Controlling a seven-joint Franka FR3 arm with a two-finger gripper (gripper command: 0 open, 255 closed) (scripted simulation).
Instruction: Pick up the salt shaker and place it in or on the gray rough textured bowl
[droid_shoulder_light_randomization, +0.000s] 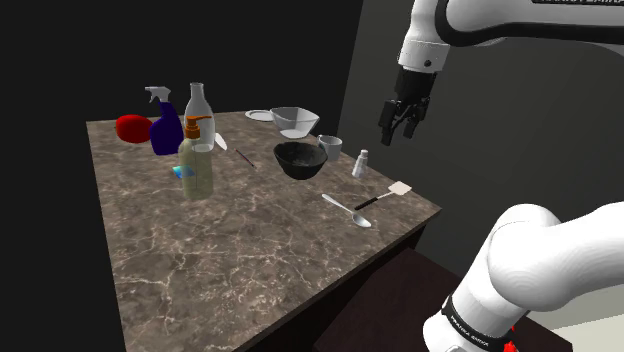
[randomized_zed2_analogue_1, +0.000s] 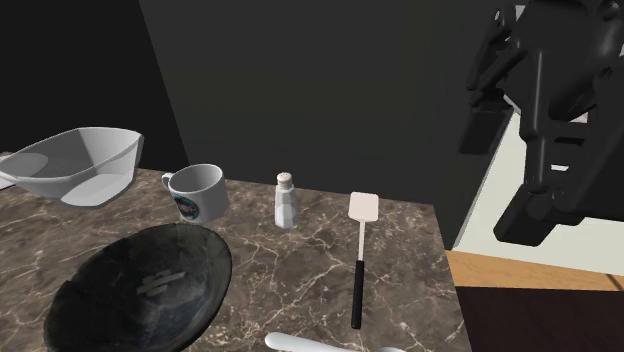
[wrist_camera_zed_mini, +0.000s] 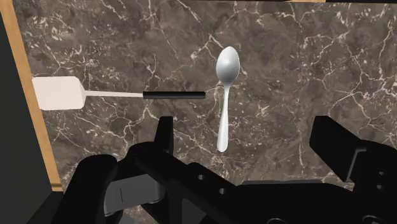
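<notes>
- Black gripper (droid_shoulder_light_randomization: 400, 132): fingers apart, empty, raised well clear of salt shaker (droid_shoulder_light_randomization: 360, 163).
- Risk: a misaligned descent could topple salt shaker or strike white mug (droid_shoulder_light_randomization: 330, 147) nearby.

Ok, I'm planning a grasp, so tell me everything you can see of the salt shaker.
The salt shaker is small, with a pale, glassy-looking body and a rounded grey cap. It stands upright on the dark marbled table. In the second exterior view it sits between the white mug and the white-headed spatula, apart from both. Only the table touches it.
</notes>
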